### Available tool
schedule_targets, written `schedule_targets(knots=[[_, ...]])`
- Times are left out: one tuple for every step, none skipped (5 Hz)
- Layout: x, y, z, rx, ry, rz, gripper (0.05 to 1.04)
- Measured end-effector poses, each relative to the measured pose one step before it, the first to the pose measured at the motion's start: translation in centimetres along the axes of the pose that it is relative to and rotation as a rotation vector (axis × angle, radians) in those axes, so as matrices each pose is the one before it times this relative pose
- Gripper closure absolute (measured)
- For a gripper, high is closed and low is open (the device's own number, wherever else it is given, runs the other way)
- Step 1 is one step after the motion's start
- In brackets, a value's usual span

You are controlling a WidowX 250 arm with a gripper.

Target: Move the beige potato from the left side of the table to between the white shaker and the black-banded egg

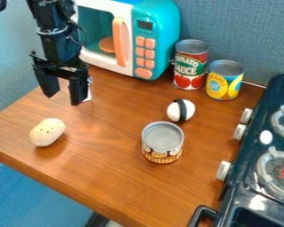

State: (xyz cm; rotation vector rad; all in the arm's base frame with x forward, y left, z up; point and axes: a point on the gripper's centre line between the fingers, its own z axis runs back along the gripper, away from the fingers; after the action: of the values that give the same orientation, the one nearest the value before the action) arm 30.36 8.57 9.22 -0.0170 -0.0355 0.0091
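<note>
I'm holding the claw (65,100) spread above the wooden desk (108,146); a speckled, oval toy potato (47,132) is lying before it, while beyond, a plastic toy microwave (159,26) is housing an orange disc (108,45).

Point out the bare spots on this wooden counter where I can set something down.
The widest bare patch lies between the potato and the low can. Another lies between the gripper and the black-banded white egg. It is crowded at the back, where the red can and yellow can stand close beside the microwave.
</note>
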Motion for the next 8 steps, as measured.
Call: schedule_targets(knots=[[-0.356, -0.147, -0.992, -0.0106, 0.0321, -0.0015, 0.082], [-0.414, -0.426, -0.748, -0.0244, 0.0015, -0.0439, 0.082], [-0.825, 0.615, 0.408, 0.0534, 0.0127, -0.0173, 0.082], [-1.069, 0.672, -0.213, 0.0551, 0.0319, -0.0129, 0.082], [-0.505, 0.244, -0.705, 0.0239, 0.0094, -0.0094, 0.082], [-0.221, 0.892, -1.310, -0.0097, 0.0225, 0.0137, 0.082], [0.359, 0.704, -0.830, 0.0094, 0.0298, 0.0172, 0.082], [0.388, 0.132, -0.740, -0.0032, 0.0197, 0.0186, 0.082]])
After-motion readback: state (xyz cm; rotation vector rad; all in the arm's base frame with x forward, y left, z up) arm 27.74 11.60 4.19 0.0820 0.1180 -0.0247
